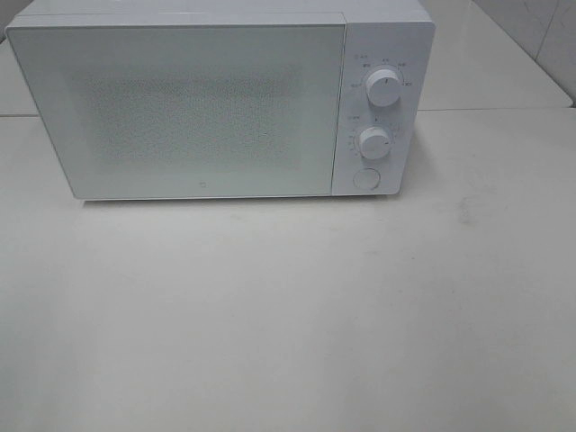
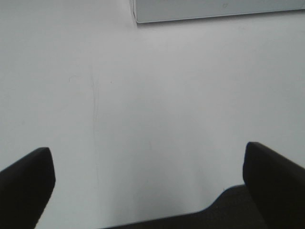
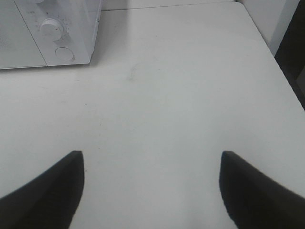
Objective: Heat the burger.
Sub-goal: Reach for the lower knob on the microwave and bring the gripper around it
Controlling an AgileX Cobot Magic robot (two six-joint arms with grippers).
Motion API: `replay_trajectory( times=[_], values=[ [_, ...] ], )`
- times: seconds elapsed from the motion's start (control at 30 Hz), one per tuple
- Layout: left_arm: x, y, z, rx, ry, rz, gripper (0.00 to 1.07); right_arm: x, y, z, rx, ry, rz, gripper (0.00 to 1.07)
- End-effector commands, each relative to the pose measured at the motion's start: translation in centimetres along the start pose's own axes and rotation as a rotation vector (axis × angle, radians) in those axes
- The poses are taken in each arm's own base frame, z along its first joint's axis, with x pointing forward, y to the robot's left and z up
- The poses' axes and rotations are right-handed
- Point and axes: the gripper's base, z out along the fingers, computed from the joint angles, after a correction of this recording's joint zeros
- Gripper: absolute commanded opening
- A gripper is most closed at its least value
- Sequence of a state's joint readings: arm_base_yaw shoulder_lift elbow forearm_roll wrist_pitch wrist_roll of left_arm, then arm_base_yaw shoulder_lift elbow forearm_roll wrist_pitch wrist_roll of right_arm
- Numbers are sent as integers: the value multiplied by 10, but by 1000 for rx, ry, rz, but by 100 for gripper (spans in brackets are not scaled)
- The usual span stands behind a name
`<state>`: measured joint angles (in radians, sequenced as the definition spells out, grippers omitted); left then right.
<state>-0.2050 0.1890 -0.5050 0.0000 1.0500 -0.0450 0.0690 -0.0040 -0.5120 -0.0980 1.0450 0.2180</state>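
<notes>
The burger is not in view in any frame. A white microwave stands at the back of the table with its door shut, two round knobs and a round button on its right panel. It also shows in the right wrist view, and its lower edge shows in the left wrist view. My left gripper is open and empty above bare table. My right gripper is open and empty, some way right of and in front of the microwave. Neither gripper shows in the exterior high view.
The white table spreads in front of the microwave. Its right edge shows in the right wrist view, with a dark gap beyond it. A tiled wall stands at the back right.
</notes>
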Motion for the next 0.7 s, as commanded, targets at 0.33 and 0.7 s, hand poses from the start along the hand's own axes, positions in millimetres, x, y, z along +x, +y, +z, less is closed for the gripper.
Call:
replay_trajectory(
  times=[0.33, 0.7],
  values=[
    [19, 0, -28, -45, -236, -41, 100, 2, 0, -3, 1, -29, -2, 75],
    [19, -1, -27, -92, -234, -74, 100, 1, 0, -2, 3, -18, -3, 75]
  ],
)
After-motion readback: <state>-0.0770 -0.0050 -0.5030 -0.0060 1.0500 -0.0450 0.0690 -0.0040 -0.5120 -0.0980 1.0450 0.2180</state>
